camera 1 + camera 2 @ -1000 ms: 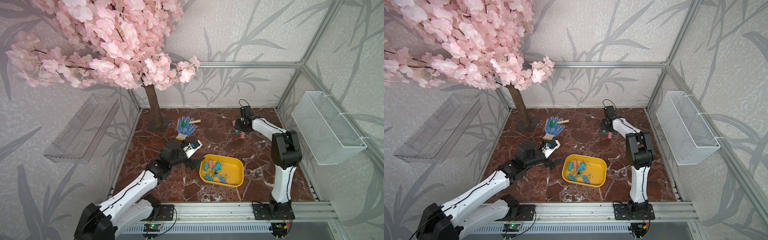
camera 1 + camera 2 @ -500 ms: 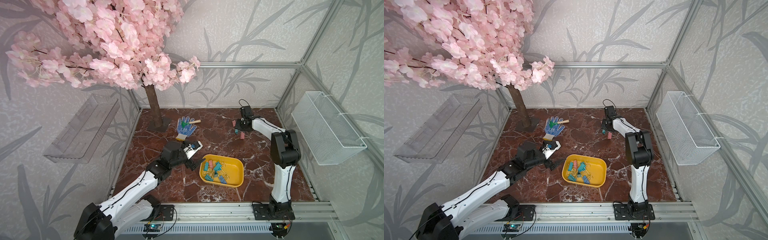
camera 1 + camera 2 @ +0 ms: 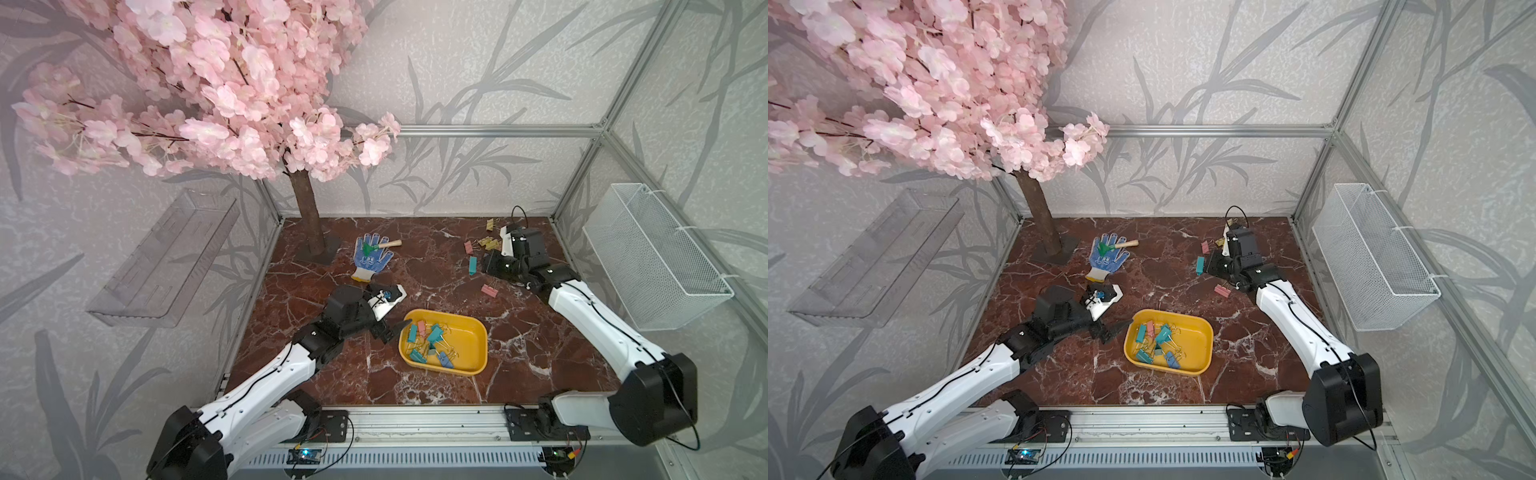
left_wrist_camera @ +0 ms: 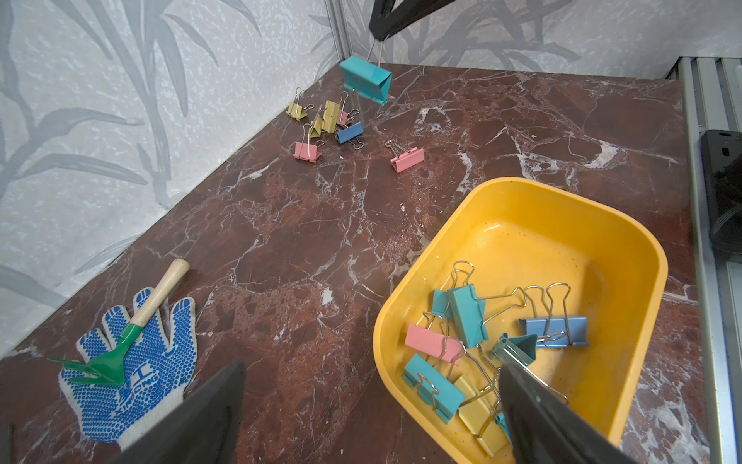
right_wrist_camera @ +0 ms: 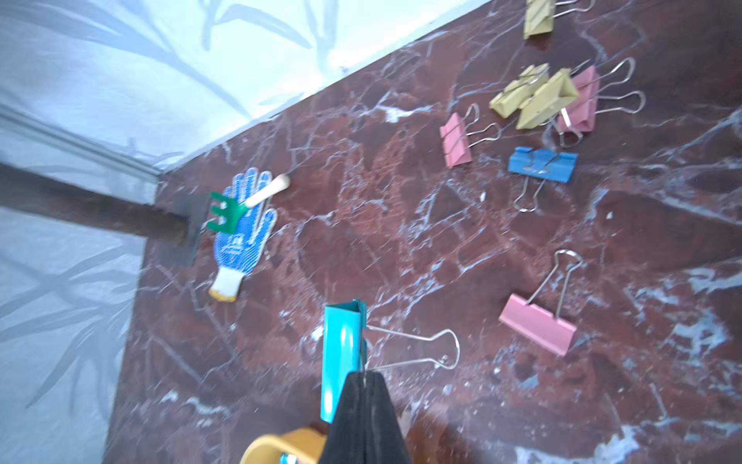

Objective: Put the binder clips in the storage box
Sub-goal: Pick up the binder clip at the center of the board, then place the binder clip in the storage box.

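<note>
My right gripper (image 5: 364,375) is shut on the wire handle of a teal binder clip (image 5: 341,353). The clip hangs well above the floor at the back right in both top views (image 3: 473,265) (image 3: 1200,266) and in the left wrist view (image 4: 366,80). Several more binder clips (image 3: 486,243) lie loose on the floor round it, one of them a lone pink clip (image 3: 489,289). The yellow storage box (image 3: 469,345) (image 4: 542,249) holds several clips (image 4: 467,321). My left gripper (image 3: 395,330) (image 4: 372,365) is open at the box's left end, one finger over the box and nothing between the fingers.
A blue-dotted glove with a small green rake (image 3: 370,257) lies near the tree trunk (image 3: 307,220) at the back left. A white wire basket (image 3: 652,257) hangs on the right wall. On the left wall is a clear shelf (image 3: 166,257).
My right gripper has shut on the teal clip's handle, and the clip now hangs from it. The left arm has hardly moved.
</note>
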`<state>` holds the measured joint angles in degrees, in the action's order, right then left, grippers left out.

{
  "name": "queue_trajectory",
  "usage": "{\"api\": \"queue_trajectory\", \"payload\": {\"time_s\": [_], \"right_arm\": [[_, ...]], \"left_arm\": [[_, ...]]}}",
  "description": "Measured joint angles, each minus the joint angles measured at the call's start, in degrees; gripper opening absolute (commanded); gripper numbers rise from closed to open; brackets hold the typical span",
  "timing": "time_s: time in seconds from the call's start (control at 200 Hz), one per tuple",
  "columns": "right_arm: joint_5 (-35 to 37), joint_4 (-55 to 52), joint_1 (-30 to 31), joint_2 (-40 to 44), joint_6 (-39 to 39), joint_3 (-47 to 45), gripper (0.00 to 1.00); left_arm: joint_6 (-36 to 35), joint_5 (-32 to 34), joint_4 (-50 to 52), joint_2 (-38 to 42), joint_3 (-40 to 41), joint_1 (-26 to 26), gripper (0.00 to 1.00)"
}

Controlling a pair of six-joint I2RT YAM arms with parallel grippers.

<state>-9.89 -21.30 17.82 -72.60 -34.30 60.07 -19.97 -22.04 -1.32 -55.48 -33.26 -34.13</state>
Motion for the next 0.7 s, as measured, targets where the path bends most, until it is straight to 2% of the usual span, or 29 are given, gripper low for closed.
{"api": "queue_trajectory", "payload": {"time_s": [0.2,0.315,0.425,0.625,0.7], "right_arm": [[0.9,-5.6,11.2,14.2,-3.8,-8.4,0.00],[2.4,-9.3,17.8,18.0,-6.4,-12.6,0.00],[3.9,-11.0,21.4,16.4,-7.8,-16.0,0.00],[4.8,-9.1,25.4,7.4,-10.1,-19.2,0.00],[4.7,-7.0,26.5,3.8,-10.8,-19.3,0.03]], "left_arm": [[-0.6,0.6,0.0,0.9,0.1,-0.1,1.00],[-1.2,-0.1,0.0,1.2,0.1,-0.3,1.00],[-1.7,-1.0,0.2,1.1,0.1,-0.4,1.00],[-2.4,-1.5,0.4,1.1,0.2,-0.4,1.00],[-2.5,-1.4,0.4,1.1,0.2,-0.4,1.00]]}}
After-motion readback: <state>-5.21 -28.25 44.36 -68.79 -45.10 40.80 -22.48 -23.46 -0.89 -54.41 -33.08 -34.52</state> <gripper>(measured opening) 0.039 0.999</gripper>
